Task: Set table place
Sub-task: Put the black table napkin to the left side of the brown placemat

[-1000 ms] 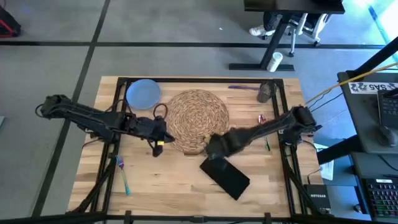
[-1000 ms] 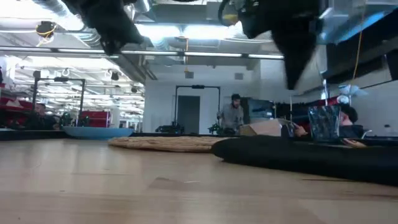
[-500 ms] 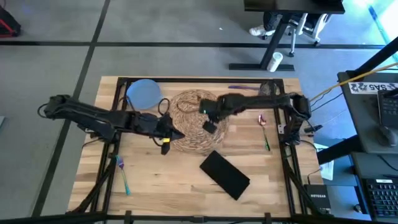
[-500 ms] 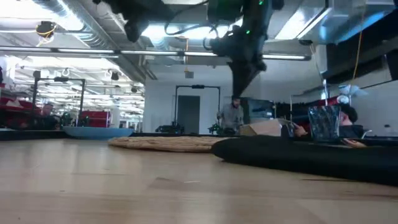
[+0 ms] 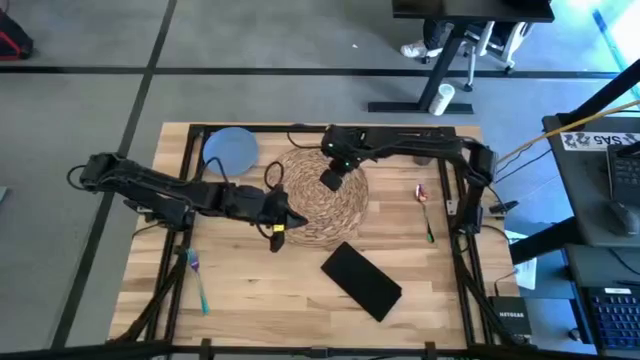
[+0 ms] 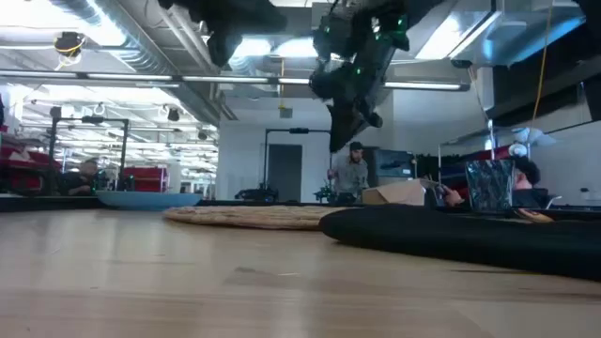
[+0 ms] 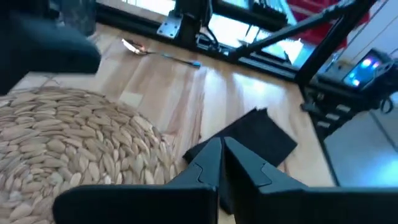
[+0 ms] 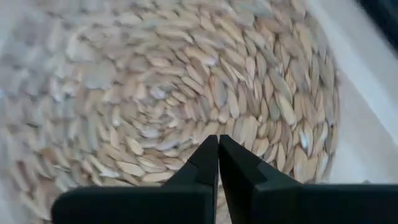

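The counter [image 5: 260,300] is a pale butcher-block rectangle with a thin black frame, its long axis running left to right across the high view. At its centre, toward the top of the frame, lies the round woven straw placemat [image 5: 318,205], coiled in pale oval weave. Below and right of it the black rectangular napkin [image 5: 361,281] lies flat, its long axis running diagonally from upper left to lower right. The pale blue plate [image 5: 230,150] sits at the counter's upper left, apart from the placemat. Near the right edge a spoon [image 5: 425,208] lies roughly vertical in the frame, bowl toward the top; at the lower left a teal fork [image 5: 198,284] also lies near-vertical, slightly slanted. The right gripper [image 5: 331,179] hangs over the upper part of the placemat, its fingers [image 8: 208,163] pressed together, holding nothing. The left gripper [image 5: 297,219] reaches over the placemat's lower left rim, fingers [image 7: 208,163] likewise closed and empty.
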Available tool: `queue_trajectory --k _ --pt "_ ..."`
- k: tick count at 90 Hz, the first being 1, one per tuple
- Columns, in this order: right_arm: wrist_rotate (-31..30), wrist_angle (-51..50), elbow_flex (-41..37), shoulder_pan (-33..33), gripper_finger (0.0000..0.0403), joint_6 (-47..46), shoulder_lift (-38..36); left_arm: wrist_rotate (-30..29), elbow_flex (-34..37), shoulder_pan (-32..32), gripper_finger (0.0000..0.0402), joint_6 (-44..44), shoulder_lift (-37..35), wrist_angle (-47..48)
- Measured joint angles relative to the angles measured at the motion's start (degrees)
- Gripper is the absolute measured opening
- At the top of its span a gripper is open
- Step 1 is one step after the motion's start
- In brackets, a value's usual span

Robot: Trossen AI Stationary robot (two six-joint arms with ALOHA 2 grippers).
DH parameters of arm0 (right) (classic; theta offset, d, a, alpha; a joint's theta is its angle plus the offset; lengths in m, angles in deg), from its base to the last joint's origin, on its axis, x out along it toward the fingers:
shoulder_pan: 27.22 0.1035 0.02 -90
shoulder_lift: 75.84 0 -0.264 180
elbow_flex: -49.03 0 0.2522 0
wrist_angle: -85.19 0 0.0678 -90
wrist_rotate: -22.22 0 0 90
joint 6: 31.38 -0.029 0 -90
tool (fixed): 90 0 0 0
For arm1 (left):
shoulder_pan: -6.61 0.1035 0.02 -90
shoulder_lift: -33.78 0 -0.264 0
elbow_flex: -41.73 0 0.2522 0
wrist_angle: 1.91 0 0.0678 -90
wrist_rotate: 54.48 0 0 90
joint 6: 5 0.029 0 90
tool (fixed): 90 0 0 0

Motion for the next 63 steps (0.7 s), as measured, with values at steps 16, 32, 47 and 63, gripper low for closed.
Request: queue_trajectory --k 16,32,47,63 --pt "3.55 1.11 -0.05 0.61 0.0000 0.85 3.14 0.00 0.00 0.00 0.0000 -0.25 0.01 0.10" --pt "3.57 1.53 -0.05 0.45 0.0000 0.91 5.81 0.00 0.00 0.00 0.0000 -0.38 0.00 0.28" --pt "3.70 0.02 -0.03 0.46 0.0000 0.85 8.38 0.00 0.00 0.11 0.0000 -0.38 0.00 0.64" --pt "4.12 -2.17 -0.01 -0.10 0.0000 0.32 10.12 -0.01 0.00 0.17 0.0000 -0.38 0.00 0.83"
